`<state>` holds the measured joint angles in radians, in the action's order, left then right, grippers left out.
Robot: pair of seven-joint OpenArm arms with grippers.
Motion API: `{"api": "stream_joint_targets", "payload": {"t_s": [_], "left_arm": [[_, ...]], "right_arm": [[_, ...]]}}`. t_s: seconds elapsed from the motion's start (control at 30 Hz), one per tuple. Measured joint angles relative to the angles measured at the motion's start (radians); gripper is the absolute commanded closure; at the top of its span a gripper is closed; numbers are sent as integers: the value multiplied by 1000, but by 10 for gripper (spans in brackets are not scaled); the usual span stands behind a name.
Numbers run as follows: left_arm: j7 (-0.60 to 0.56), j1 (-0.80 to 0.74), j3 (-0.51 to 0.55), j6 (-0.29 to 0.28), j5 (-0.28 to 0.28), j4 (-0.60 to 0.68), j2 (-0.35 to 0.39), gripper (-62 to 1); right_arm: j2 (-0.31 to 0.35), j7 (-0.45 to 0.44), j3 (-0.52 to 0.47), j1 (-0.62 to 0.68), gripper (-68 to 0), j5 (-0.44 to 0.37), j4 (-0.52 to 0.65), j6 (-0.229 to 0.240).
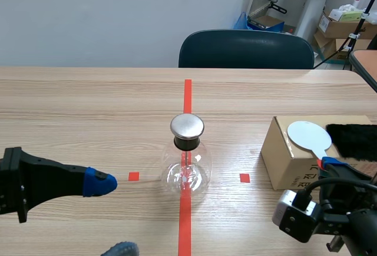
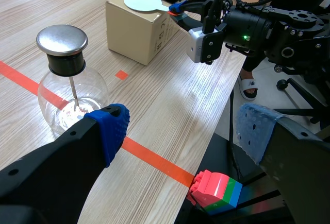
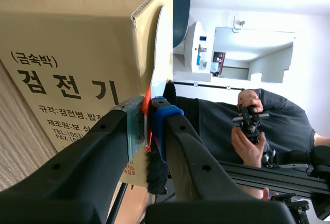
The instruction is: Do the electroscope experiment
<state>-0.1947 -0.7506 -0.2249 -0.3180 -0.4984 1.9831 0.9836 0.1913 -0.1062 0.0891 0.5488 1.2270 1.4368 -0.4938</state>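
Your left gripper (image 2: 183, 131) sits high with its two fingers wide apart, holding nothing, near the round clear glass flask (image 1: 186, 170) with the shiny metal cap (image 1: 187, 126). If you swing that arm, you may bump the flask and tip it. Your right gripper (image 3: 149, 113) is squeezed on the thin orange handle (image 3: 147, 104) of the flat white round paddle (image 1: 307, 133), which lies on the brown cardboard box (image 1: 283, 156). That hold looks small, so the paddle may slip or twist when you lift. The fuzzy black cloth (image 1: 353, 139) lies just beside the paddle and may drag along.
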Motion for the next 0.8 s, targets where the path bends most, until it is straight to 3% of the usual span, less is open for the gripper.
{"api": "stream_joint_targets", "payload": {"t_s": [0.43, 0.63, 0.8], "left_arm": [[0, 0, 0, 0, 0, 0, 0, -452], [0, 0, 0, 0, 0, 0, 0, -452], [-1, 0, 0, 0, 1, 0, 0, -452]], "right_arm": [[0, -12, 0, 0, -9, 0, 0, -1], [0, -23, 0, -8, -9, 5, 1, -62], [8, 26, 34, -56, -9, 21, 21, -69]]}}
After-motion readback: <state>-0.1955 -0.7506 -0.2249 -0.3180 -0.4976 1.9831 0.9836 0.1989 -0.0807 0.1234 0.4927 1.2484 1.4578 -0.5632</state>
